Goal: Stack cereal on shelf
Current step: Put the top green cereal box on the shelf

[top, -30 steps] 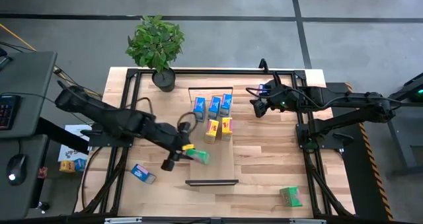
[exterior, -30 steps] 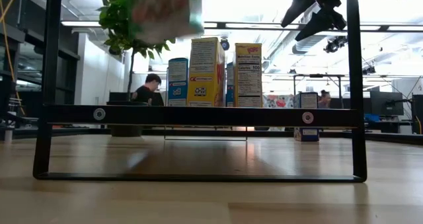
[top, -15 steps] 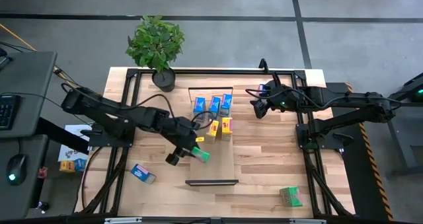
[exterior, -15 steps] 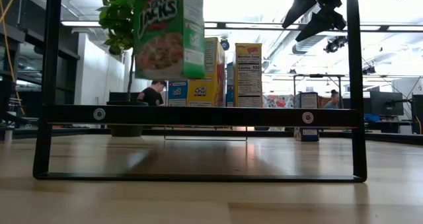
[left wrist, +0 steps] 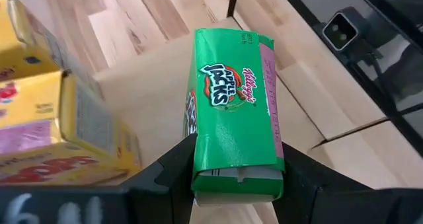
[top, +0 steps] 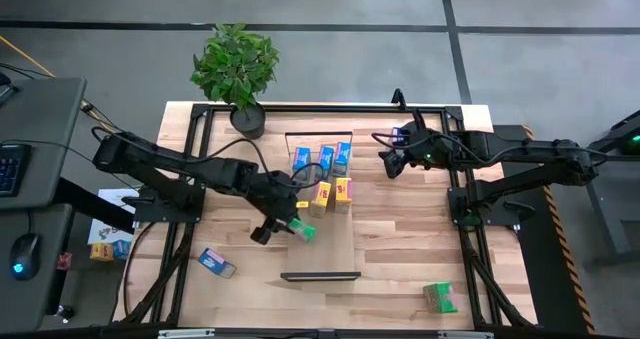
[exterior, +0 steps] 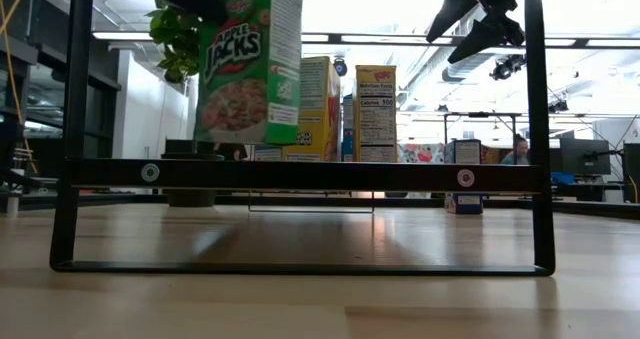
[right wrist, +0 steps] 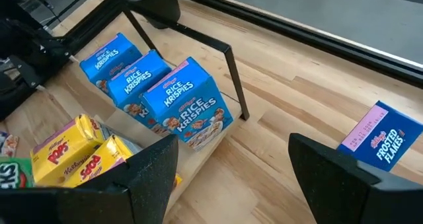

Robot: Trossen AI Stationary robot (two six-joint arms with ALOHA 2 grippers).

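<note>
My left gripper [top: 292,223] is shut on a green cereal box [exterior: 250,64], which hangs just above the shelf [exterior: 300,174], a long light board [top: 322,249] with black brackets at its ends. Three blue boxes [top: 322,159] and two yellow ones [top: 332,193] stand on the shelf's far half. Two blue boxes [top: 215,262] and one green box [top: 438,297] lie on the table. My right gripper [top: 385,163] hangs open above the table, to the right of the shelf's far end, with nothing between its fingers [right wrist: 152,171]. My left gripper pinches the green box's top end [left wrist: 236,174] between its two fingers [left wrist: 173,168], one on each of two opposite faces. The fingers come slanting down from the table's left. The box hangs below them almost upright, its bottom end [exterior: 245,139] clear of the shelf board.
A potted plant [top: 238,69] stands at the table's far left corner. A black frame [top: 190,169] runs along the table's sides. The shelf's near half [top: 322,259] is bare board.
My left gripper has sunk and gone a little toward the yellow boxes, rolling as it went. The green box has come down with it from high over the shelf to just above the board, and has turned so that one narrow side now shows beside its front.
</note>
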